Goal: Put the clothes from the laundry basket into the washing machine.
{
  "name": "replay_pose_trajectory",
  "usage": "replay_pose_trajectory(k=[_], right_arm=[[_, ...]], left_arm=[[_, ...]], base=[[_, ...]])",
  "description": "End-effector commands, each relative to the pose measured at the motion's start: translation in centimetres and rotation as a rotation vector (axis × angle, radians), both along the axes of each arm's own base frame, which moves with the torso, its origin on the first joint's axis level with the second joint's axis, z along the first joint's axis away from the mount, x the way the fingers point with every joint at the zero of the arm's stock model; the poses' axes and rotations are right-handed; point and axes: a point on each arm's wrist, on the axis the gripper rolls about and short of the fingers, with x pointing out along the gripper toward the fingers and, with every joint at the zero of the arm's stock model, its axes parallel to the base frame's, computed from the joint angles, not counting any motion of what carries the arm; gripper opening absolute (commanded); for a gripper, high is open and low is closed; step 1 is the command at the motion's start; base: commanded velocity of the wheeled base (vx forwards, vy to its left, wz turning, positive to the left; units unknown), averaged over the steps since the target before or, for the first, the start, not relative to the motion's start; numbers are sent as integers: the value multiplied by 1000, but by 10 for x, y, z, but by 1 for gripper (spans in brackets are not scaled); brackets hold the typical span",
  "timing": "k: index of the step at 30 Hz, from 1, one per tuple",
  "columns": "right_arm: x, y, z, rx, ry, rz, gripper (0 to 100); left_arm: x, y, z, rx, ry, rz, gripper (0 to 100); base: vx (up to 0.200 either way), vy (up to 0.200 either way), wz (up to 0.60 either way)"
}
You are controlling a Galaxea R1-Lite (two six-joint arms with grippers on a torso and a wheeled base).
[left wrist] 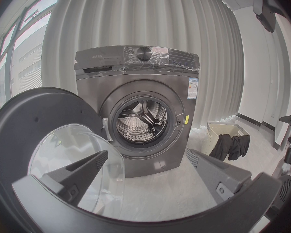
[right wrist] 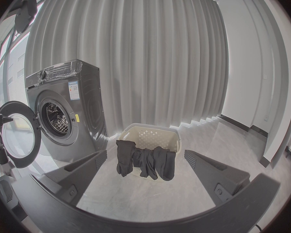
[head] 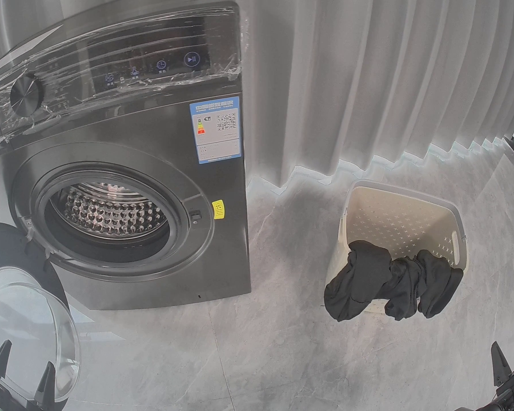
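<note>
We see the left tool (head: 27, 356) low at the near edge of the scene, its two dark fingers spread wide with nothing between them. Just ahead of it hangs the washing machine's round door (head: 25, 315), swung fully open, its clear glass bowl facing the tool. Beyond the door stands the grey washing machine (head: 131, 138), the perforated metal drum (head: 111, 212) showing through its open port. The right tool (head: 509, 335) is also spread open and holds nothing. Ahead of it, well apart, a cream laundry basket (head: 402, 224) stands on the grey tiled floor (head: 280, 343). The black clothes (head: 391, 283) lie draped over the basket rim nearest this tool and hang down its outer wall. A pale pleated curtain (head: 382, 58) hangs behind both.
</note>
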Motion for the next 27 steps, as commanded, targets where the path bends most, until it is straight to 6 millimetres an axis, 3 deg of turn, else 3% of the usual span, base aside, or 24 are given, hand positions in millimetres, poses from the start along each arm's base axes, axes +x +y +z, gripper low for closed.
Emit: replay_pose_trajectory(k=[1, 9, 23, 27], right_arm=[[0, 0, -5, 0, 4, 0, 100], [0, 0, -5, 0, 4, 0, 100], [0, 0, -5, 0, 4, 0, 100], [0, 0, -5, 0, 4, 0, 100]], left_arm=[[0, 0, -5, 0, 4, 1, 100], [0, 0, -5, 0, 4, 1, 100], [0, 0, -5, -1, 4, 1, 100], [0, 0, -5, 0, 4, 1, 100]], base=[[0, 0, 0], [0, 0, -450], [0, 0, 0], [0, -200, 0]])
